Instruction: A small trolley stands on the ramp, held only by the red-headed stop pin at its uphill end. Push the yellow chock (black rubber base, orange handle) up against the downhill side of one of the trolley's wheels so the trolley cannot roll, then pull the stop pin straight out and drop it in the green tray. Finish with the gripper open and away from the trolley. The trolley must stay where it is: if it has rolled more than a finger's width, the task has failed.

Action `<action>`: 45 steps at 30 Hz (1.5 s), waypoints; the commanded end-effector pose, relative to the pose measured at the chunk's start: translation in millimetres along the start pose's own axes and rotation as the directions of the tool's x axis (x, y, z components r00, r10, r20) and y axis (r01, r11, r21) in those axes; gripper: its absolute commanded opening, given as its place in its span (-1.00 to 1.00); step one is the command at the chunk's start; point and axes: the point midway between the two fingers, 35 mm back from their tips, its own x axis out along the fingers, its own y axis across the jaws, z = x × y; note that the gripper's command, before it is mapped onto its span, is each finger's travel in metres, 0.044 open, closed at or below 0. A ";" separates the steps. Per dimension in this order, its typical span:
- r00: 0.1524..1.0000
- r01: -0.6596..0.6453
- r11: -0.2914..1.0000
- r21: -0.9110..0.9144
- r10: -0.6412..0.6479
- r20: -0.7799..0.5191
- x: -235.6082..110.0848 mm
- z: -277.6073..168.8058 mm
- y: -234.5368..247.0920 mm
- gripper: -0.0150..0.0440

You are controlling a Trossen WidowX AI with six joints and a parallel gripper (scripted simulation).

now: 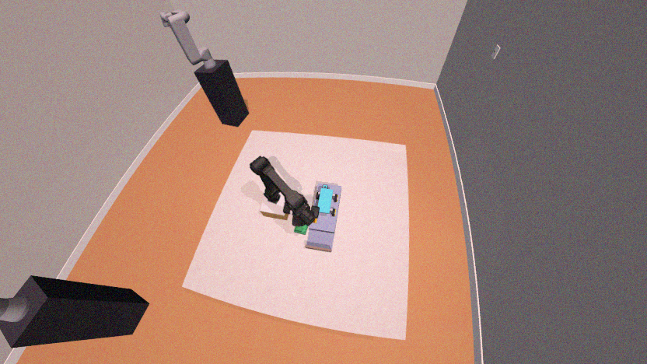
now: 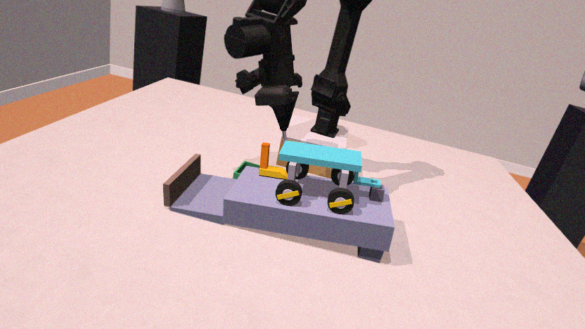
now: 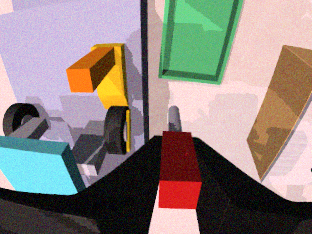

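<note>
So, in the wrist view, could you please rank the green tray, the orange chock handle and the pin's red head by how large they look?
1. Green tray, clearly largest.
2. Red head of the pin, though it sits nearest the camera, between the shut fingers, so looks inflated.
3. Orange handle.

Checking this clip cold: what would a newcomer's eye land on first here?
Probably the trolley with its blue top, standing on the grey ramp, and the yellow chock against its downhill wheel. Next, the black end effector gripping the red-headed pin, poised short of the green tray beside the ramp.
</note>
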 end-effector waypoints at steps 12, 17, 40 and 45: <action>1.000 0.002 0.998 0.068 -0.003 0.014 -1.9 29.0 -1.6 -0.49; 0.999 -0.016 0.976 0.218 0.007 0.041 -1.8 28.0 -2.0 -0.49; 0.986 -0.154 0.609 0.778 0.045 0.160 -1.2 23.8 -3.2 -0.49; 0.982 -0.178 0.483 0.857 0.033 0.186 -0.8 22.8 -2.9 -0.49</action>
